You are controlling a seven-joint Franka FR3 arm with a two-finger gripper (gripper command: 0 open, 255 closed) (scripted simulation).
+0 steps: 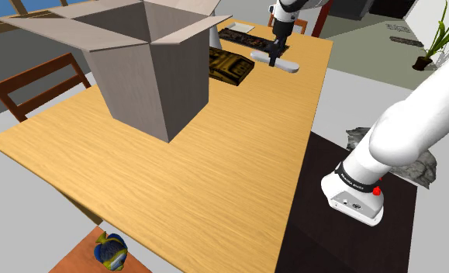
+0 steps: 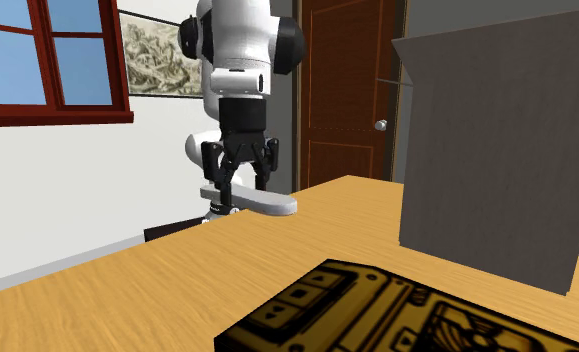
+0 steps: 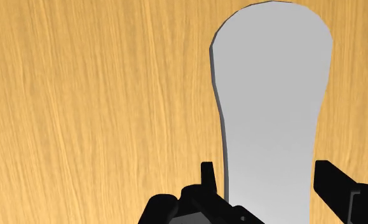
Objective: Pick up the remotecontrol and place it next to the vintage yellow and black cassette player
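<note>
The remote control [image 3: 271, 95] is a plain light grey, flat, elongated slab on the wooden table [image 1: 215, 178]. My gripper [image 3: 262, 175] points straight down on it, with one black finger at each long edge, open around its narrow waist. In the shoulder view the remote control [image 1: 274, 61] and gripper [image 1: 275, 59] are at the far end of the table, just right of the yellow and black cassette player [image 1: 230, 66]. In the second exterior view the remote control [image 2: 262, 203] lies level on the tabletop, beyond the cassette player [image 2: 397, 315].
A big open cardboard box [image 1: 149, 70] stands to the left of the cassette player in the shoulder view. A flat dark object [image 1: 238, 31] lies at the table's far end. A wooden chair [image 1: 40, 81] stands at the left side. A stool with a blue-yellow toy [image 1: 110, 250] is below the table.
</note>
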